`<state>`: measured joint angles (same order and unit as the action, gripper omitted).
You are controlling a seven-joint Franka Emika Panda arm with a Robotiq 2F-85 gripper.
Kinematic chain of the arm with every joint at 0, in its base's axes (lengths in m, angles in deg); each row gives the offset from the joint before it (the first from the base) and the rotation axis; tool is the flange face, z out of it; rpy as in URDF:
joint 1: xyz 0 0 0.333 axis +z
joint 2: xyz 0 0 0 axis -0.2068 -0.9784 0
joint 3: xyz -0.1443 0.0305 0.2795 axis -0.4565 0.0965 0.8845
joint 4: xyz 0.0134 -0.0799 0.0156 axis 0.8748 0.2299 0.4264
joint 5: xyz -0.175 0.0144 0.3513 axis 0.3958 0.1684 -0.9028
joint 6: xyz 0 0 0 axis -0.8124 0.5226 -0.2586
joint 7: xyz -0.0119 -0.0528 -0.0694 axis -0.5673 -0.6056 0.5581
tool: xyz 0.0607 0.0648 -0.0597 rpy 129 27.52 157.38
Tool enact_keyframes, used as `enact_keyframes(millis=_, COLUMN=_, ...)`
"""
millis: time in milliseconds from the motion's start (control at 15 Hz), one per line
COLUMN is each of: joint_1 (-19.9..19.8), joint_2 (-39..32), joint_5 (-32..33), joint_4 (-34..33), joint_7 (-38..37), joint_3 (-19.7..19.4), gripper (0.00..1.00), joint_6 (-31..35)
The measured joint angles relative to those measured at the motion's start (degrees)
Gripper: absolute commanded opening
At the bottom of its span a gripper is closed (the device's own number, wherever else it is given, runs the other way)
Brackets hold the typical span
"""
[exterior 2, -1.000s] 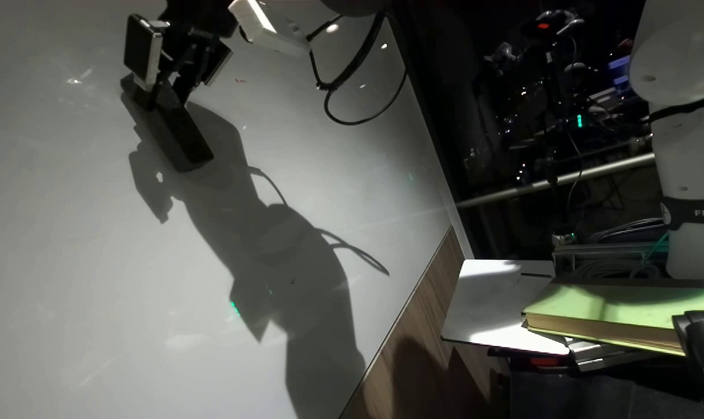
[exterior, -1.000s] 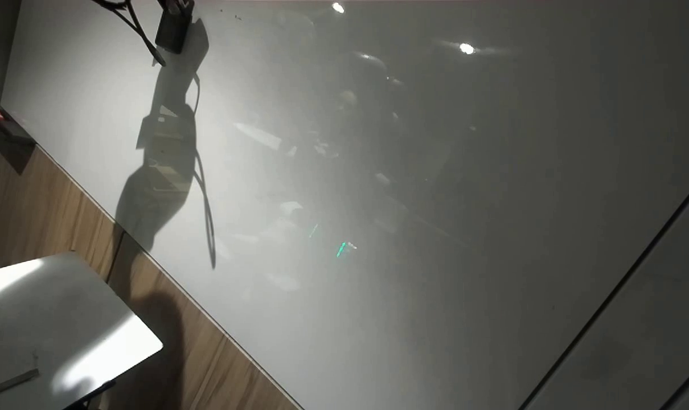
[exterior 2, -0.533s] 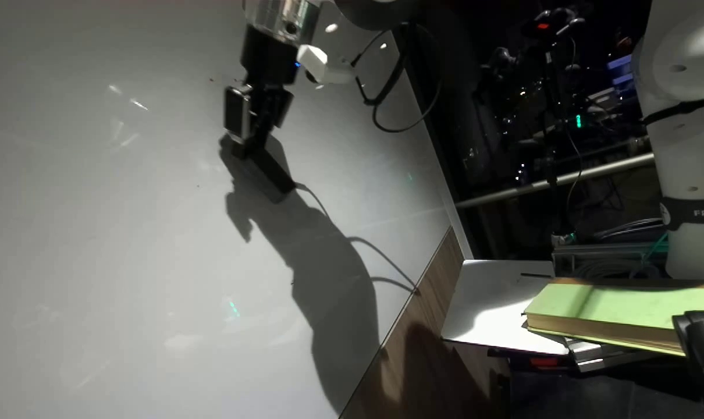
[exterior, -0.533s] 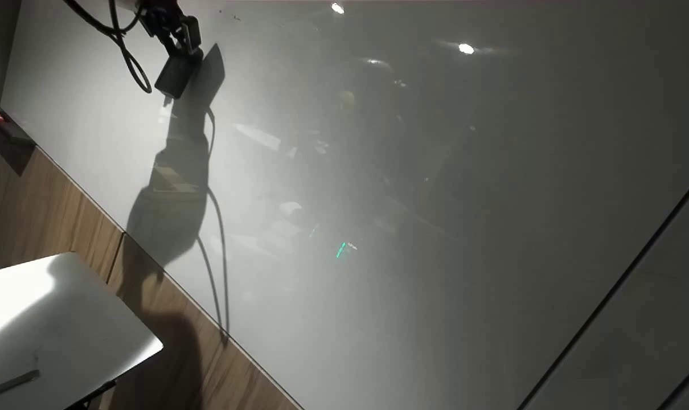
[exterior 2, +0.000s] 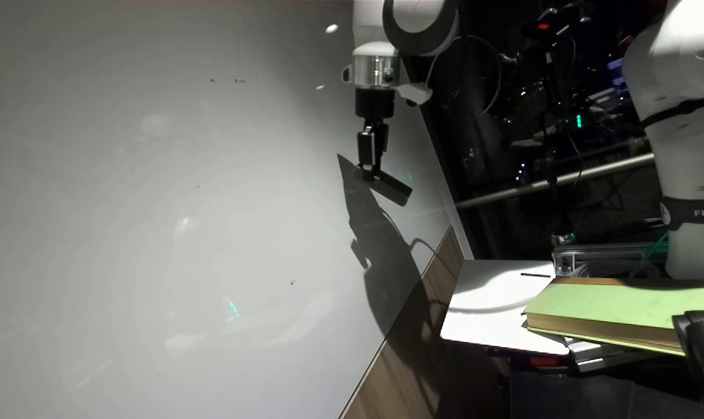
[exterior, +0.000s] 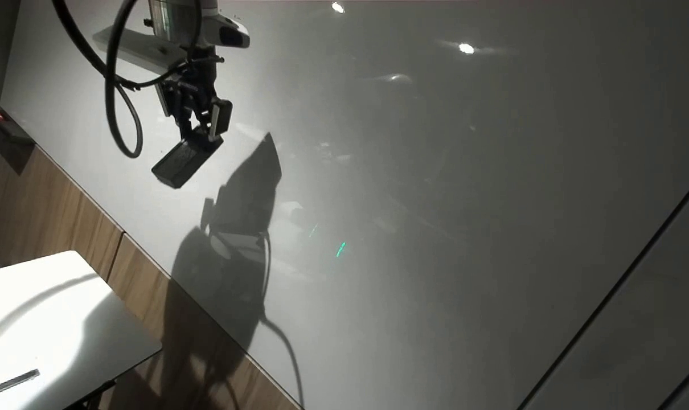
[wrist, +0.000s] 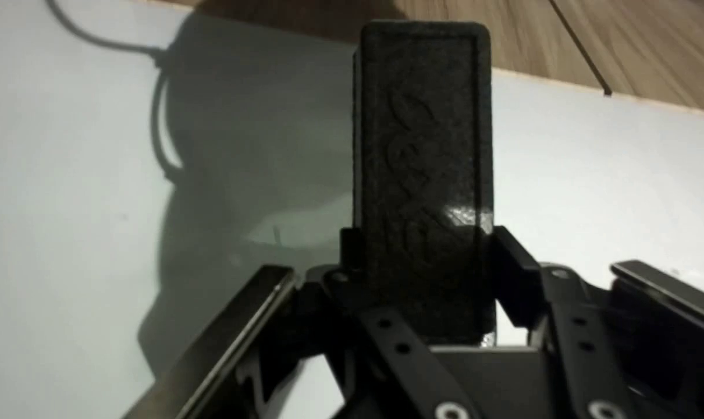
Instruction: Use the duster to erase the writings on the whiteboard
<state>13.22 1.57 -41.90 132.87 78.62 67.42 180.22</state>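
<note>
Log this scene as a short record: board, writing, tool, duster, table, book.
Board: large, glossy, grey-white
Writing: small red marks in an exterior view, no readable letters
Tool: shut on the duster
Duster: dark block, held toward one end; seems clear of the board, its shadow falling apart from it in an exterior view
Table: white, unevenly lit
Book: green, lying flat

Wide room across the whiteboard; a table (white-topped) juts near it.
</note>
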Motion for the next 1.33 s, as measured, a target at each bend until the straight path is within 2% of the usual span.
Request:
enact_keyframes(millis=133, joint_1=0.1, joint_2=4.3, joint_5=-0.6, joint_4=4.6, joint_7=5.6, joint_3=-4.9, gripper=0.30, joint_6=-4.5)
enact_keyframes(millis=267, joint_1=0.0, joint_2=8.7, joint_5=-0.6, joint_4=9.3, joint_7=8.8, joint_3=-7.8, gripper=0.30, joint_6=-8.4)
enact_keyframes(millis=533, joint_1=1.2, joint_2=11.2, joint_5=-1.2, joint_4=11.0, joint_7=10.9, joint_3=-8.6, gripper=0.30, joint_6=-12.0)
enact_keyframes(millis=667, joint_1=2.3, joint_2=10.3, joint_5=-2.1, joint_4=11.0, joint_7=10.9, joint_3=-8.6, gripper=0.30, joint_6=-10.4)
enact_keyframes(millis=933, joint_1=5.5, joint_2=7.9, joint_5=-6.3, joint_4=9.0, joint_7=10.6, joint_3=-8.2, gripper=0.30, joint_6=-2.8)
enact_keyframes(millis=1133, joint_1=8.6, joint_2=6.1, joint_5=-8.1, joint_4=2.6, joint_7=8.6, joint_3=-6.2, gripper=0.30, joint_6=1.9)
enact_keyframes(millis=1333, joint_1=9.3, joint_2=3.3, joint_5=-7.9, joint_4=-4.3, joint_7=6.9, joint_3=-3.3, gripper=0.30, joint_6=5.5)
